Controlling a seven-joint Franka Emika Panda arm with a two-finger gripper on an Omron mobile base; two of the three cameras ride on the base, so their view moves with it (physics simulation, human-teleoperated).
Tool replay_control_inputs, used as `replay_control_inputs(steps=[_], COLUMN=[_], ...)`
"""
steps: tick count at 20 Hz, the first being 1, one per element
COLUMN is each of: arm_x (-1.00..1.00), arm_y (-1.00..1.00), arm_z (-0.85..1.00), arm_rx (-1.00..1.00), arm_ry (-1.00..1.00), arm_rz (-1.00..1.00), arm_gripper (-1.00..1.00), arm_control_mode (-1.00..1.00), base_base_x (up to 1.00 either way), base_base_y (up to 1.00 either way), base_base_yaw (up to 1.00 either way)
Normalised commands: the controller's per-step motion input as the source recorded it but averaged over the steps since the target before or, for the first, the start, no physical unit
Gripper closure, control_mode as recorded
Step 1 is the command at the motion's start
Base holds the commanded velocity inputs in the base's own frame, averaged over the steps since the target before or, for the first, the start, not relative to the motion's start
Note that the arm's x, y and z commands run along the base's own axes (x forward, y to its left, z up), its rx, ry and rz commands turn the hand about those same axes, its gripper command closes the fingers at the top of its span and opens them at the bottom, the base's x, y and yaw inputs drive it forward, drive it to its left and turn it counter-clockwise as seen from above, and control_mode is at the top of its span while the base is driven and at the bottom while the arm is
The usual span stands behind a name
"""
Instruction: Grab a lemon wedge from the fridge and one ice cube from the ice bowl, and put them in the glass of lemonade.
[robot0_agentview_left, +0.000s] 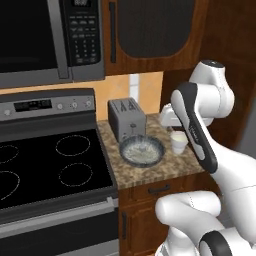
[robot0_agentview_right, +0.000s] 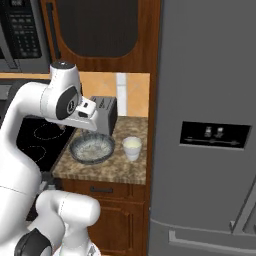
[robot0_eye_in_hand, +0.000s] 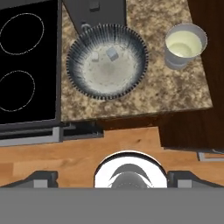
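Here the glass of lemonade (robot0_eye_in_hand: 184, 45) stands upright, mouth up — beside the ice bowl (robot0_eye_in_hand: 133, 74); tool (robot0_eye_in_hand: 112, 178) spread.

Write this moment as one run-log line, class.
gripper: open, empty, above counter | ice bowl: holds cubes | glass of lemonade: beside bowl | fridge: closed

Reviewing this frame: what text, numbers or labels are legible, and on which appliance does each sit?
Nothing can be read.
Black microwave keypad: button markings blurred.
Grey stove control panel's dark display: pale smudges, unreadable.
Grey steel fridge's black dispenser panel: two small white icons, no legible words.
Silver toaster: no markings visible.
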Motion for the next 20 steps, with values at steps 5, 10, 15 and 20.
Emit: replay_control_inputs(steps=[5, 10, 15, 20], arm_x=[0.00, 0.20, 0.43, 0.50], arm_y=[0.00, 0.09, 0.08, 0.07], arm_z=[0.00, -0.48, -0.90, -0.68], arm_rx=[0.00, 0.00, 0.03, -0.01], arm_ry=[0.00, 0.11, 0.20, 0.17], arm_rz=[0.00, 0.00, 0.00, 0.10], arm_gripper=[-1.00, -1.00, -1.00, -1.00], arm_control_mode=[1.00, -1.00, -1.00, -1.00], base_base_x=[0.54, 0.09, 0.00, 0.00], base_base_y=[-0.01, 0.03, 0.00, 0.00], base_base_yaw=[0.00, 0.00, 0.00, 0.00])
